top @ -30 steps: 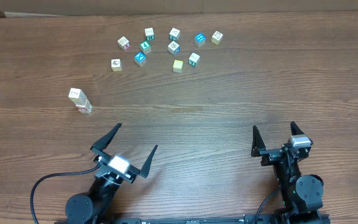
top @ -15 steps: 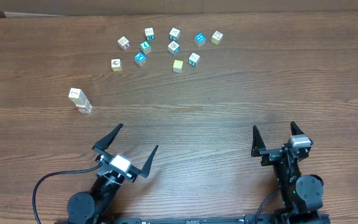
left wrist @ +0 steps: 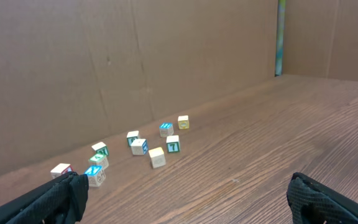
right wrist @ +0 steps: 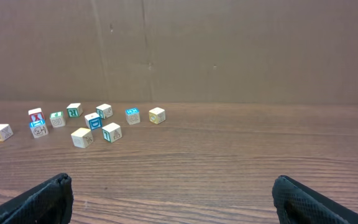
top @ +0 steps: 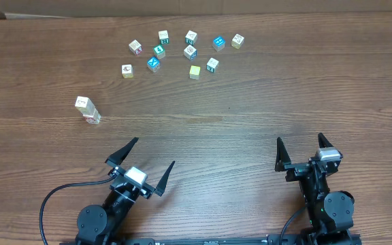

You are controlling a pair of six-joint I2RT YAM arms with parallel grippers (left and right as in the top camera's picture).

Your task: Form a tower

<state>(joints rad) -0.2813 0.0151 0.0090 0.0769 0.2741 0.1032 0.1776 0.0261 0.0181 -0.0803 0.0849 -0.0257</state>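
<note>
The tower (top: 87,110), a narrow stack of small wooden cubes with a white top face, stands alone on the left of the table. It leans slightly in the overhead view. My left gripper (top: 153,152) is open and empty, raised near the front edge, to the right of the tower and nearer the front. In the left wrist view the gripper (left wrist: 185,183) spans bare wood, and the tower is out of view. My right gripper (top: 299,138) is open and empty at the front right. Its own view shows the gripper (right wrist: 171,182) over bare wood too.
Several loose cubes lie scattered at the far middle of the table, among them a yellow cube (top: 194,71) and a blue cube (top: 218,43). Both wrist views show the yellow cube (left wrist: 157,157) (right wrist: 81,137). A cardboard wall (right wrist: 179,50) backs the table.
The left arm has come down slightly, its gripper still wide open. The tower, loose cubes and right arm have not moved.
</note>
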